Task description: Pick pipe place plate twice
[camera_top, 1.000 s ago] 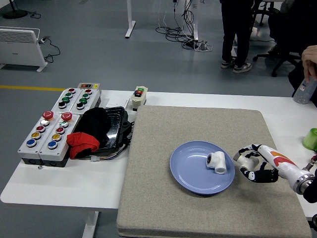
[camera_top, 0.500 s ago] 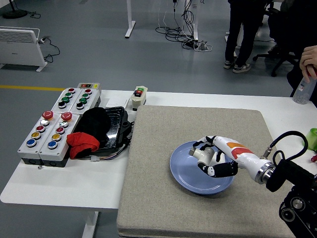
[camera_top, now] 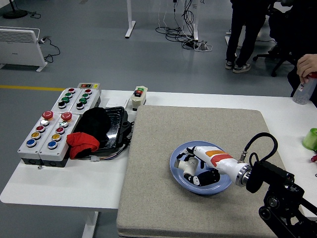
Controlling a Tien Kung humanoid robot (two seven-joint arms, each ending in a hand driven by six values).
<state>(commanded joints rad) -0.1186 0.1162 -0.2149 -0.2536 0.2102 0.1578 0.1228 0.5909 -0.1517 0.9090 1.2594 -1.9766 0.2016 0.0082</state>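
A blue plate (camera_top: pixel 210 189) lies on the grey mat (camera_top: pixel 158 148), about at its middle. My right hand (camera_top: pixel 190 172) comes in from the right and sits low over the plate's left half. Its fingers are curled around a white pipe fitting (camera_top: pixel 188 167). I cannot tell whether the fitting touches the plate. The hand and forearm cover much of the plate's middle, so any other fitting there is hidden. My left arm is out of view.
Button boxes (camera_top: pixel 49 131) and a black tray with a black and red cloth (camera_top: pixel 94 130) stand at the left. A small switch box (camera_top: pixel 139 94) sits behind the mat. At the far right, a person's hand holds a bottle (camera_top: pixel 303 91); a green object (camera_top: pixel 311 139) lies nearby.
My right hand carried a white fitting from the mat right of the plate leftward, over the plate to its left half. The fitting seen lying on the plate earlier is now covered.
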